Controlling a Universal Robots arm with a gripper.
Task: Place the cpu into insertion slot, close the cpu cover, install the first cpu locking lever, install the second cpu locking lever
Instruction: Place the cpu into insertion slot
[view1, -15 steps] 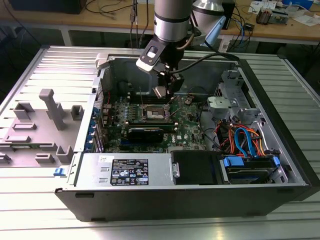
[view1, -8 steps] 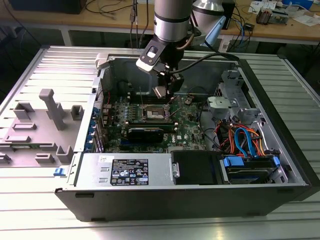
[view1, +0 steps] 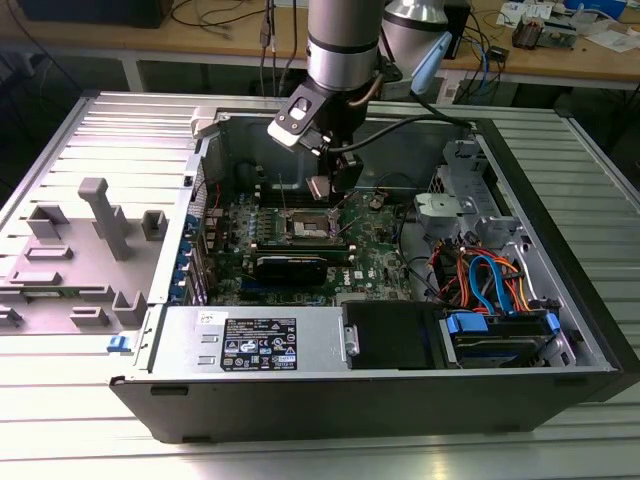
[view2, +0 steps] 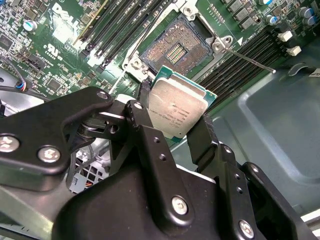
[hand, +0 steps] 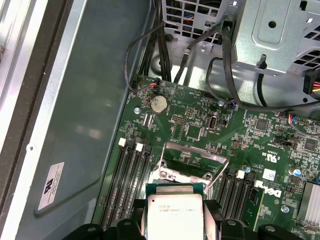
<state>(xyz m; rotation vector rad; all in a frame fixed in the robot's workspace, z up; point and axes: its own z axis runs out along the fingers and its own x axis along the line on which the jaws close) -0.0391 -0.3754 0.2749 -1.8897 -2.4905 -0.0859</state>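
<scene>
The tool hangs inside the open computer case, which sits on a ribbed metal counter. Its two black fingers are closed part-way on the cpu, gripping it by two opposite edges, with the dull silver top facing both wrist views. In the exterior view the cpu is held in the air above the green motherboard, clear of it and a little toward the back wall of the case from the insertion slot.

In the second wrist view the insertion slot lies bare, its tan-gold centre showing inside the black rim, and the near edge of the cpu sits just beside it without touching. A thin lever sticks out from one corner of the slot, swung away over the memory slots.

In the first wrist view the tool carries the cpu level, and past it the cover stands raised on its hinge, with green board visible through its square cutout. A coin battery lies further along the board.

In the exterior view a long black card lies on the near side of the slot, and a grey fixture stands on the counter at the exterior view's left.
</scene>
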